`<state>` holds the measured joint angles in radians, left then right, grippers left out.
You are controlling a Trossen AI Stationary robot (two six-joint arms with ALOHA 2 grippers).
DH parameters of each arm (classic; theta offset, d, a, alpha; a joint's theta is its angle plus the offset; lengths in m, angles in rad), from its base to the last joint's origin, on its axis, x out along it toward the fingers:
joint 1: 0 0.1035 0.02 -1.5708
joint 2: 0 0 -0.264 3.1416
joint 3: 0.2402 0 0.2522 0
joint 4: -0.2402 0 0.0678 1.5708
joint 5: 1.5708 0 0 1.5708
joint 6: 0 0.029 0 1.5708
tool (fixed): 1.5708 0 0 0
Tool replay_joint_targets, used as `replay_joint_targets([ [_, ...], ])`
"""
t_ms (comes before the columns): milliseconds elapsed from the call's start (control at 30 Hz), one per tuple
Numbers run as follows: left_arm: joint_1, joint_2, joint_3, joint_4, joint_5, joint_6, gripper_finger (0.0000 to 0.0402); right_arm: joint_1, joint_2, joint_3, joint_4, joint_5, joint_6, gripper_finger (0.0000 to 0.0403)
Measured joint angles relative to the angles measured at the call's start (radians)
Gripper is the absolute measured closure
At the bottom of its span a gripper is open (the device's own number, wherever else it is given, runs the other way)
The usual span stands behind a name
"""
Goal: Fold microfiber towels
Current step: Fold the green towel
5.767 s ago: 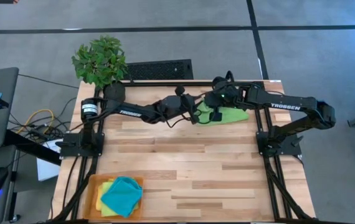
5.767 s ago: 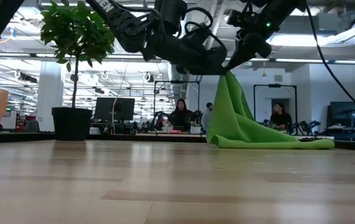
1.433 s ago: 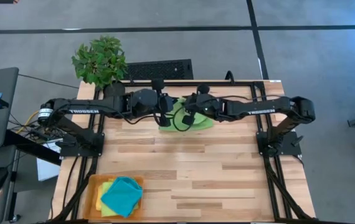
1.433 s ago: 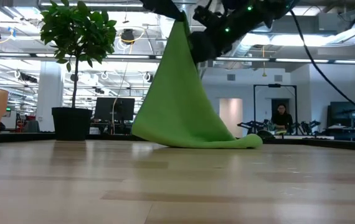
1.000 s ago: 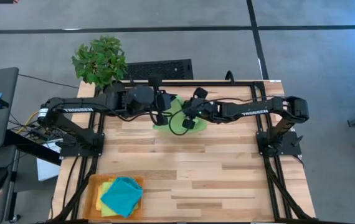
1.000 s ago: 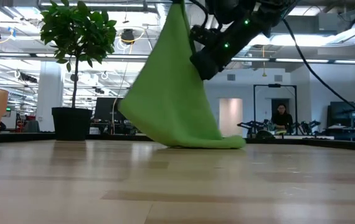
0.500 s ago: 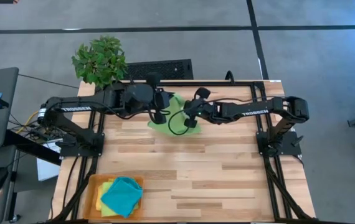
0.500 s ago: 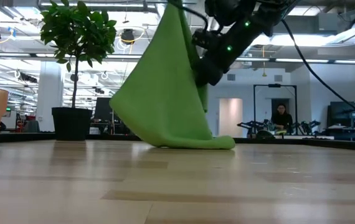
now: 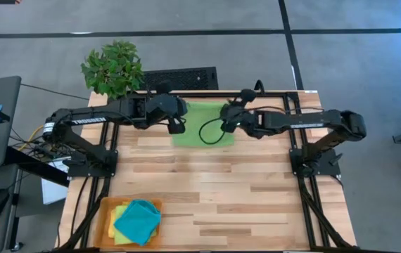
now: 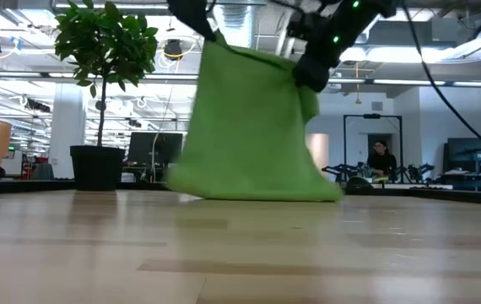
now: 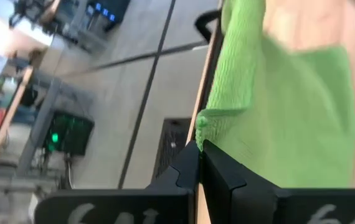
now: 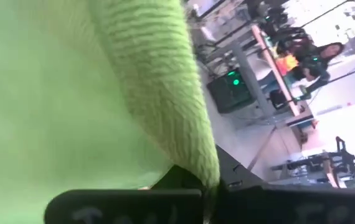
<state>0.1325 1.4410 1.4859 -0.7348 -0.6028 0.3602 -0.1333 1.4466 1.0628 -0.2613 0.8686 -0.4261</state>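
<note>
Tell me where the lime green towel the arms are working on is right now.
In the high view the lime green towel hangs spread at the table's far middle edge, between the left claw and right claw, each pinching an upper corner.

One camera looks straight down on the table [image 9: 200, 183]. One sits low, looking across it. Both see the green towel [image 9: 202, 124].

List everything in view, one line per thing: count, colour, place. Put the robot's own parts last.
Lime green towel: one, held up by two corners at the table's far edge, lower edge on the wood.
Towels in tray: teal on top, yellow and lime green showing beneath; count unclear.
Orange tray: one, near-left corner.
Table: one, light wood.
Potted plant: one, green, far-left corner.
People: at least one, in the room behind.
Left hand: shut on the towel's left corner.
Right hand: shut on its right corner.
</note>
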Motion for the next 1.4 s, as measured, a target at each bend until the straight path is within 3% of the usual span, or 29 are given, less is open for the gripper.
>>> replay_joint_targets([
  [133,0.055,0.001,-0.023,0.087,-0.005,-0.036,0.0401,-0.039,-0.068,0.000,0.015,-0.005,-0.049,0.0398],
  [467,0.148,0.002,-0.073,0.390,0.018,0.123,0.0401,-0.173,-0.092,-0.001,0.159,-0.007,-0.235,0.0398],
  [667,0.140,0.001,-0.073,0.318,0.017,0.144,0.0401,-0.137,-0.118,-0.002,0.147,-0.005,-0.251,0.0391],
  [800,0.120,0.001,-0.073,0.181,0.071,0.066,0.0401,-0.076,-0.120,-0.001,-0.004,-0.033,-0.151,0.0395],
  [933,0.090,0.001,-0.079,0.082,0.191,-0.004,0.0401,-0.011,-0.116,-0.001,-0.219,-0.068,0.033,0.0397],
  [1033,0.062,0.000,-0.128,0.077,0.274,-0.039,0.0401,0.044,-0.116,-0.001,-0.356,-0.074,0.190,0.0393],
  [1167,0.022,0.000,-0.208,0.090,0.288,-0.101,0.0401,0.126,-0.116,-0.001,-0.488,-0.121,0.364,0.0392],
  [1400,-0.058,0.000,-0.324,0.114,0.389,-0.259,0.0401,0.266,-0.116,-0.001,-0.550,-0.315,0.532,0.0394],
])
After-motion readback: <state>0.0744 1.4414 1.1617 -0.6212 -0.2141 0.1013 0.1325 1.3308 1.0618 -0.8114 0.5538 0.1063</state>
